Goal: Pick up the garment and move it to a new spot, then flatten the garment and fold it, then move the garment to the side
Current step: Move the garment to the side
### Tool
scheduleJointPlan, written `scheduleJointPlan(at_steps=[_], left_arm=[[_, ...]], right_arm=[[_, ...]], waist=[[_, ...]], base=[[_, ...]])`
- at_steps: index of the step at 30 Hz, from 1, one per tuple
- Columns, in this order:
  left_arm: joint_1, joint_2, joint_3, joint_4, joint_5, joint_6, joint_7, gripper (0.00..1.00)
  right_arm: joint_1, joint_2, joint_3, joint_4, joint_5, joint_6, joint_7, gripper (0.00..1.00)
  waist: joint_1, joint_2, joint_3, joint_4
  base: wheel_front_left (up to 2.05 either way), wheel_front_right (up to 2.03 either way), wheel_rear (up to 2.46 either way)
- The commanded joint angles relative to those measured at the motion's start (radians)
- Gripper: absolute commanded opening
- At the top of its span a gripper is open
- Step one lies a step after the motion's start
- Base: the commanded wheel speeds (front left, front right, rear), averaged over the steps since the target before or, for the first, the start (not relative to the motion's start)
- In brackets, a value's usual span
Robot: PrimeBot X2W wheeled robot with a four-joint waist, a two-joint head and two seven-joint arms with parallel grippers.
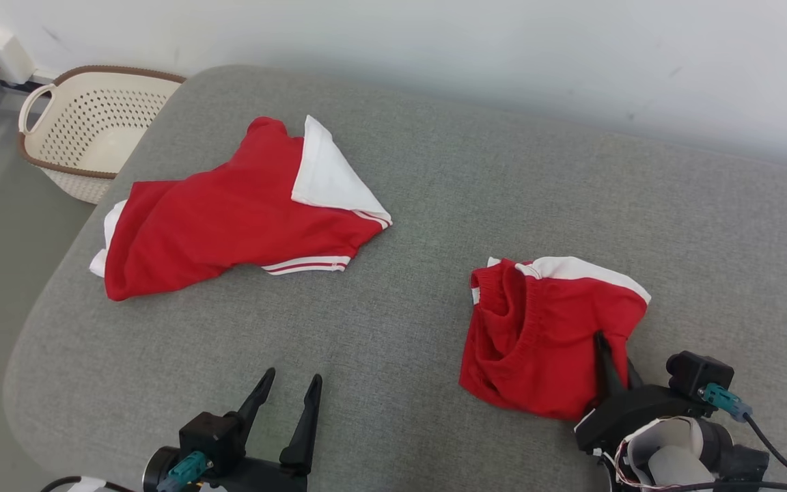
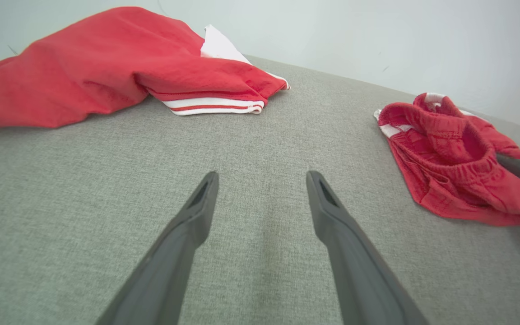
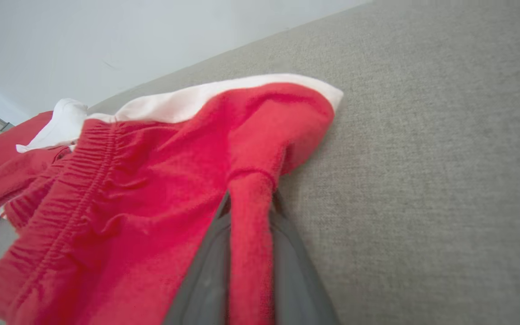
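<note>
- Okay, my right gripper (image 3: 252, 196) is clamped on a pinched fold of the red shorts (image 1: 550, 328); the right wrist view shows red fabric squeezed between both fingers.
- In the head view those fingers dig into the shorts' near right edge, tips pointing away from me.
- The shorts lie bunched on the grey cushion (image 1: 434, 205), right side, close to me, with the elastic waistband facing left and white trim along the far edge.
- My left gripper (image 2: 262, 175) is spread wide with nothing between the fingers, low over bare cushion at near centre-left. I can't tell if it touches the surface.
- It sits well apart from the shorts, which lie off to its right in the left wrist view.
- The red shirt (image 1: 229, 225), with a white panel and striped cuffs, lies crumpled far left on the cushion, well apart from the shorts.
- A white perforated basket (image 1: 93, 116) with a brown rim stands just beyond the cushion's far left corner.
- A pale wall (image 1: 503, 48) runs behind the cushion.
</note>
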Motion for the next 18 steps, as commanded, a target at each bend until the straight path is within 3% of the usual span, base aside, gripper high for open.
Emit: scheduleJointPlan(at_steps=[1, 8, 18], left_arm=[[0.009, 0.001, 0.001, -0.004, 0.005, 0.001, -0.001, 1.0], [0.008, 0.001, 0.003, -0.022, 0.033, -0.007, -0.001, 1.0], [0.027, 0.001, -0.003, -0.057, 0.043, -0.004, -0.001, 1.0]], right_arm=[[0.004, -0.008, -0.001, -0.005, -0.017, 0.001, 0.0, 0.0], [0.022, -0.019, -0.028, -0.035, -0.07, 0.001, 0.0, 0.0], [0.061, -0.023, -0.034, -0.04, -0.101, 0.001, 0.0, 0.0]], waist=[[0.0, -0.0001, -0.005, -0.012], [0.0, -0.0001, -0.026, -0.116], [0.0, -0.0001, -0.052, -0.363]], base=[[0.0, 0.0, 0.0], [0.0, 0.0, 0.0], [0.0, 0.0, 0.0]])
